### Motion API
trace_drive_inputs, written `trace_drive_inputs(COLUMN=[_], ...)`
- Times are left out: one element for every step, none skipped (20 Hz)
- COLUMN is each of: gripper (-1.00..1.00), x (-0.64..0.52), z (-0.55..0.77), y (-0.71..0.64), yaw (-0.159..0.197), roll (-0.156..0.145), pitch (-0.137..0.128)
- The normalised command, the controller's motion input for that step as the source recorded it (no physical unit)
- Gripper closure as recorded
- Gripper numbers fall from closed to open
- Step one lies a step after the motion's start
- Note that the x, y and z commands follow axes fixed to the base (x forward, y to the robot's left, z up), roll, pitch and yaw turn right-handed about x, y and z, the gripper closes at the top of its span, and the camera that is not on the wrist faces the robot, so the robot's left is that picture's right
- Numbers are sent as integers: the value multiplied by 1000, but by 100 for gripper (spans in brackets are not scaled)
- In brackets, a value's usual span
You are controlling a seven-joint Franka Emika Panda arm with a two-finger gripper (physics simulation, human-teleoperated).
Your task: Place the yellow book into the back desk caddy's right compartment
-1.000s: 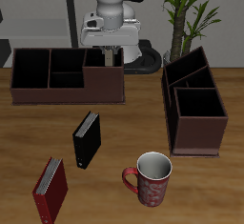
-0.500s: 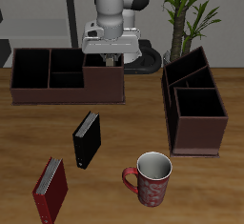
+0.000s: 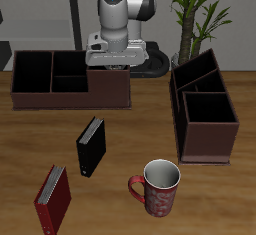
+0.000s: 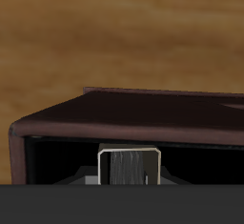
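Observation:
The back desk caddy [image 3: 60, 99] is a long low maroon box with a black interior, at the table's back. My gripper [image 3: 108, 67] hangs low over its right compartment [image 3: 118, 77], the widest end section. In the wrist view the gripper [image 4: 129, 175] is shut on the yellow book [image 4: 129, 165]. Only the book's pale page edges show, standing upright inside the dark compartment behind the caddy's maroon wall [image 4: 133, 123]. In the exterior view the book is hidden behind the hand.
A taller three-section caddy [image 3: 205, 129] stands at the other side of the table. A black book [image 3: 91, 146] stands mid-table, and a red book [image 3: 52, 199] and a floral mug [image 3: 158, 187] are near the front edge. A plant [image 3: 200, 14] stands behind.
The hand has come down toward the caddy's wide section and shifted slightly along it. Nothing else on the table has moved.

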Motion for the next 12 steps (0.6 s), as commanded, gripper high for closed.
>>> trace_drive_inputs(gripper=[-100, -100, -100, -100, -100, -100, -100, -100, -100, -100, -100, -100], x=[-71, 47, -52, -30, 6, -24, 4, 22, 50, 69, 39, 44], z=[20, -44, 139, 19, 56, 75, 38, 21, 19, 16, -2, -1], y=[42, -73, 104, -25, 4, 22, 11, 8, 6, 12, 7, 0], yaw=[5, -17, 49, -52, 8, 20, -11, -39, 14, 18, -38, -7], roll=[38, -42, 136, 20, -10, 13, 10, 11, 1, -6, 5, -13], pitch=[60, 39, 12, 22, -6, -17, 8, 39, -10, -14, 35, 4])
